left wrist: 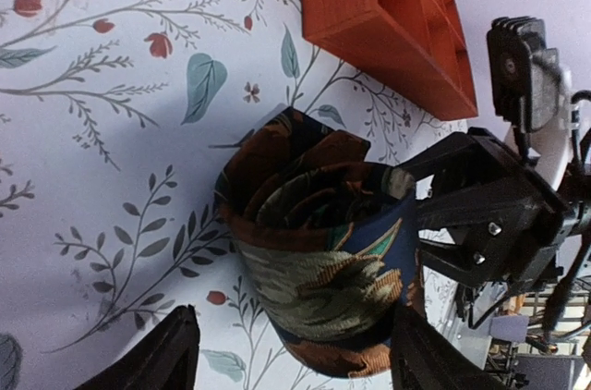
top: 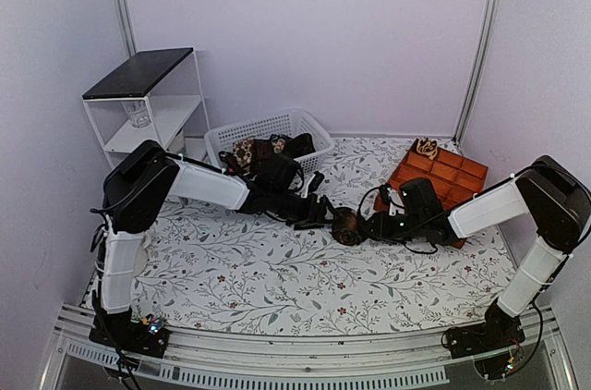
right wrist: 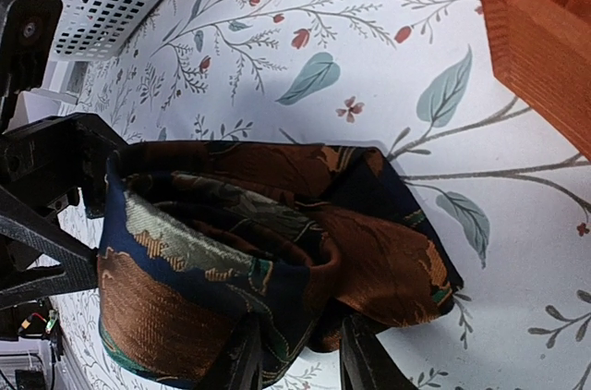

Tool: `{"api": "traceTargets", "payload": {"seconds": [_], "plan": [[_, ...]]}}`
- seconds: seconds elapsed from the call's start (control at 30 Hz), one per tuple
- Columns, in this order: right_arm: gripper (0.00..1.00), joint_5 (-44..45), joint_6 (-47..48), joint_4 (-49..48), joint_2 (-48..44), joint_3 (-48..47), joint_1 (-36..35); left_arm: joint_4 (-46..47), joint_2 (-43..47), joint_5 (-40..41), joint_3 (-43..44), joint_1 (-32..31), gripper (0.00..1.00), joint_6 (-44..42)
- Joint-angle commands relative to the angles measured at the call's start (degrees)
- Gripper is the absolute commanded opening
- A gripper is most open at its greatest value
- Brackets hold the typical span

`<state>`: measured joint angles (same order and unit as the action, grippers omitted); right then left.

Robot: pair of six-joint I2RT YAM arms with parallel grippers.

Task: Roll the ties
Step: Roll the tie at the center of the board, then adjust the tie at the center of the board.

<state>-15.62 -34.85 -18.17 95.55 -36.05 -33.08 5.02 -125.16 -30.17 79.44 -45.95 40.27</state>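
Observation:
A rolled tie [top: 346, 225] in dark brown, green and rust print lies on the floral cloth at mid-table. In the left wrist view the roll [left wrist: 319, 251] sits between the wide-apart fingers of my left gripper [left wrist: 291, 353], which is open; the left finger [left wrist: 157, 353] stands well off the fabric. My right gripper [right wrist: 300, 362] is shut on a fold of the roll [right wrist: 277, 242] at its right side. From above, the left gripper [top: 321, 210] and right gripper [top: 367, 225] face each other across the roll. More ties [top: 268, 150] lie in the white basket [top: 305, 122].
An orange compartment tray [top: 443, 173] sits right of the roll, close behind the right arm, with a small tan rolled tie [top: 427, 147] in its far corner. A white shelf unit [top: 138, 94] stands at the back left beside the basket.

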Motion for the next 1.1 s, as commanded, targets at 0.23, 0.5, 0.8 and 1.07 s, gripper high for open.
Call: {"api": "traceTargets", "payload": {"seconds": [0.23, 0.5, 0.8, 1.07], "plan": [[0.30, -0.21, 0.16, -1.95, -0.29, 1.63, 0.56, 8.71, -3.90, -5.46, 2.47, -0.35, 0.75, 9.01], [0.29, -0.47, -0.37, -2.70, 0.13, 1.74, 0.56, 10.87, -6.05, -6.83, 2.69, -0.82, 0.78, 12.90], [0.29, -1.79, -1.04, -3.85, 0.61, 1.80, 0.52, 7.32, -7.31, -3.94, 4.44, -2.88, 0.67, 11.95], [0.34, -3.81, -1.95, -0.90, -6.30, 1.97, 0.54, 3.88, -6.02, -1.24, 1.29, -4.54, 0.49, 3.96]]}}
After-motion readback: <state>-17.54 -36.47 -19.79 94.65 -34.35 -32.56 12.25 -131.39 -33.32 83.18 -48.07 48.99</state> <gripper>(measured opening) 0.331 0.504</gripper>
